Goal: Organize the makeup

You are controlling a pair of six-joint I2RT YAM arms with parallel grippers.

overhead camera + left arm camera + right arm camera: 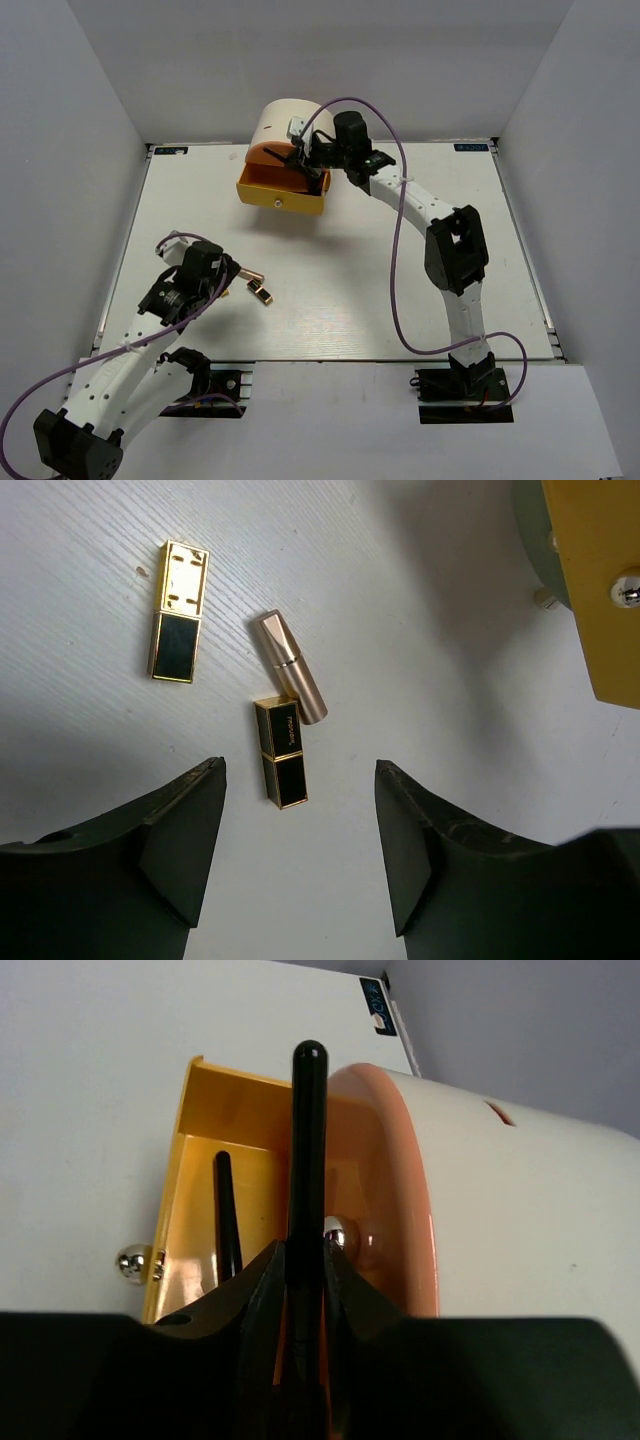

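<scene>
My right gripper [300, 158] [305, 1260] is shut on a thin black brush handle [308, 1140] and holds it over the open yellow drawer [280, 195] [190, 1190] of the cream half-round box [282, 118]. Another black brush [227, 1210] lies in that drawer. My left gripper [232, 274] [300, 770] is open and empty, well above the table. Between and ahead of its fingers lie a gold-black lipstick [280, 752] [260, 292], a rose-gold lipstick [292, 666] touching it, and a second gold-black piece [178, 612] to the left.
The box's cream shell [520, 1220] fills the right of the right wrist view. The drawer has a silver knob [132, 1263] on its front. The yellow drawer's corner [600, 600] shows at the left wrist view's upper right. White walls enclose the table [350, 290].
</scene>
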